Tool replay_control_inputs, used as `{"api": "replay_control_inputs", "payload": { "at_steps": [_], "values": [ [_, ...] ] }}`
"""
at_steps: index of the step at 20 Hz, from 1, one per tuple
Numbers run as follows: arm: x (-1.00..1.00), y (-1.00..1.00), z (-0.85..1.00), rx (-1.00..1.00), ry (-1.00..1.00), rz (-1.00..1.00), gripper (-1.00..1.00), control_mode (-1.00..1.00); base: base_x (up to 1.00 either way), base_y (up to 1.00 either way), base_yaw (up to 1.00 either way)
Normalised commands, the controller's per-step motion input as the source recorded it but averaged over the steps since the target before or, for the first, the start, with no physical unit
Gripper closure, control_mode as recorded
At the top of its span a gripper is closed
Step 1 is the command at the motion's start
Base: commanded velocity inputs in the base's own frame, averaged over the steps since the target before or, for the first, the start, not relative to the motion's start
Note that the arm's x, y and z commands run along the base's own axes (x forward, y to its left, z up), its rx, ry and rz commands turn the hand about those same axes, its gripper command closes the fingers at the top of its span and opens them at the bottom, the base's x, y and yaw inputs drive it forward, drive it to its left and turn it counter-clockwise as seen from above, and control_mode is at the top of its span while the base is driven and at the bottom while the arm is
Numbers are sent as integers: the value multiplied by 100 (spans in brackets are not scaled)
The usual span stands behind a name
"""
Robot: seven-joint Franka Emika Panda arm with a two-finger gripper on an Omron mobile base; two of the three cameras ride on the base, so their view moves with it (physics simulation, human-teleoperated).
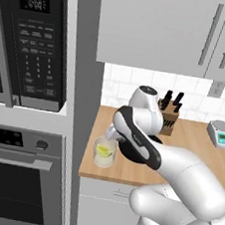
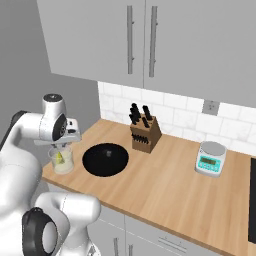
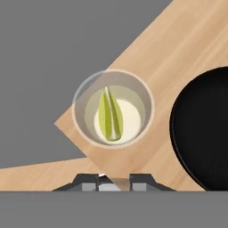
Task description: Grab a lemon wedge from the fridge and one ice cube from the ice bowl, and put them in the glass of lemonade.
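Domestic kitchen. A wooden counter (image 2: 165,185) with tiled backsplash (image 2: 175,107) carries a knife block (image 2: 145,134) and scale (image 2: 210,159), with grey cabinets (image 2: 150,40) at 12 o'clock. At 9 o'clock, a microwave (image 1: 35,44) sits above an oven (image 1: 17,182).

Wooden counter (image 2: 165,190) bears glass of lemonade (image 2: 62,161), ice bowl (image 2: 105,159), knife block (image 2: 145,134), scale (image 2: 210,158).

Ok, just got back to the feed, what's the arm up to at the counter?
The gripper hangs over the glass of lemonade near the counter corner, its jaws closed on a small pale piece, apparently an ice cube. The lemon wedge is already in the glass. The ice bowl sits right beside it.
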Motion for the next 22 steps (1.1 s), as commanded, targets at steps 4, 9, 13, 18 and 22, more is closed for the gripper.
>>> {"api": "replay_control_inputs", "payload": {
  "at_steps": [4,9,13,18,22],
  "values": [
    [2,0,-16,-1,0,0,100,-100,0,0,0],
    [0,0,-8,0,0,0,100,-100,0,0,0],
    [0,0,0,0,0,0,100,-100,0,0,0],
    [19,1,0,0,0,0,100,-100,0,0,0],
    [24,7,0,0,0,0,100,-100,0,0,0]
  ]
}}
